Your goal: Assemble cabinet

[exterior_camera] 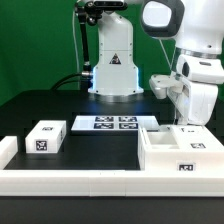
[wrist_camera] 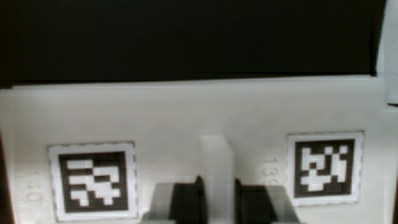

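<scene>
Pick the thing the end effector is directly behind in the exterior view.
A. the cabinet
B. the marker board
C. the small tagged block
A: the end effector is low, just behind the cabinet at the exterior view's right, and the wrist view shows a tagged white face close under the fingers.

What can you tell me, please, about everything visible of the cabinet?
The cabinet is a large white box, plastic by its look, open on top, with raised walls dividing inner compartments. It sits upright on the black table at the exterior view's right, with a square black-and-white tag on its near face. The wrist view shows two such tags on a white face. The tool is low, right behind it; contact cannot be judged.
</scene>
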{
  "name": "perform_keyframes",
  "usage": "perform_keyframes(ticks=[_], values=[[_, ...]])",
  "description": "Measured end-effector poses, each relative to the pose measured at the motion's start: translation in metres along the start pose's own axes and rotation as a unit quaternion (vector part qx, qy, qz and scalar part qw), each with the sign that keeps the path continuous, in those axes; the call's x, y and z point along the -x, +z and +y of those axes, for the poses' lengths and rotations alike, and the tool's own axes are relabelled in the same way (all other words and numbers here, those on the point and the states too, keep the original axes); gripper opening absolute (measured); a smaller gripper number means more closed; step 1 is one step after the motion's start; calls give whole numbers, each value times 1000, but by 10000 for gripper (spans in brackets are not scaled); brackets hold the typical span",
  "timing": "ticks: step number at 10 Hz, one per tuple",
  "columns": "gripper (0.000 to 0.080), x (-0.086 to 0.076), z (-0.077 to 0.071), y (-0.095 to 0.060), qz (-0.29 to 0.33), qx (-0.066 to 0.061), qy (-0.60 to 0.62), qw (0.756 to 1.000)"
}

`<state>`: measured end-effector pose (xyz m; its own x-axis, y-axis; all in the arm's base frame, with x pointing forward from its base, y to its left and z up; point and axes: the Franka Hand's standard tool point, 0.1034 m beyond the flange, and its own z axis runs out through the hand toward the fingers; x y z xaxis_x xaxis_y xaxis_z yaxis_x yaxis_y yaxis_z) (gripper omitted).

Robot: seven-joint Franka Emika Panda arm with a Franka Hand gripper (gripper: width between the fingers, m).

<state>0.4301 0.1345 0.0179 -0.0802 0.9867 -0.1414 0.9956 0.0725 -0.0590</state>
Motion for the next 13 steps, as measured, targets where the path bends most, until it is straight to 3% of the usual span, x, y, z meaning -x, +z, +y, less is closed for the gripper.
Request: perform_keyframes(ticks=[4, 6, 9, 10, 11, 13], values=[[61, 32, -18, -25, -25, -4, 5, 1000], [61, 45, -18, -38, -34, -5, 13, 999], [61, 43, -20, -34, -32, -10, 13, 999], [61, 51, -18, -36, -41, -37, 28, 998], [61, 57, -11, -43, -49, -54, 40, 997], [61, 60, -7, -43, -56, -64, 43, 995]])
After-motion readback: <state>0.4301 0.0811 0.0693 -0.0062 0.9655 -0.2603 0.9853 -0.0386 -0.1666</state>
